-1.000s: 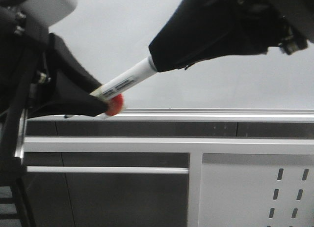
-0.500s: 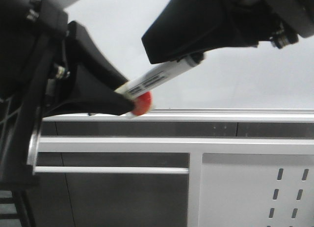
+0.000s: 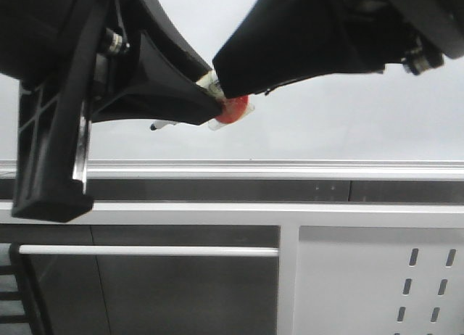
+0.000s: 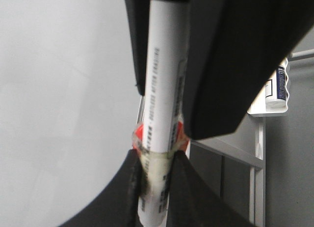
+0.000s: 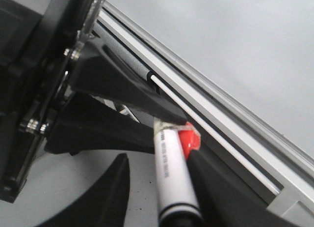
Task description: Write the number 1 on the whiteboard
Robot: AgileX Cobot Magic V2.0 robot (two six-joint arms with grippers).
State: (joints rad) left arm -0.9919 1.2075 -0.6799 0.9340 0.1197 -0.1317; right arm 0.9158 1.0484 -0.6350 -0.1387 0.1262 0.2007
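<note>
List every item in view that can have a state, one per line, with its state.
marker: held by the left gripper, off the board, taped red piece near the left fingers.
left gripper: shut on the marker's end.
right gripper: part open around the marker barrel.
whiteboard: visible part blank, no stroke drawn.
silver rail: level along the whiteboard's lower edge.

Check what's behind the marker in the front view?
Only blank whiteboard shows behind the marker, no stroke visible. Both grippers, left and right, cover most of the marker and the board behind them, so any mark there is hidden.
</note>
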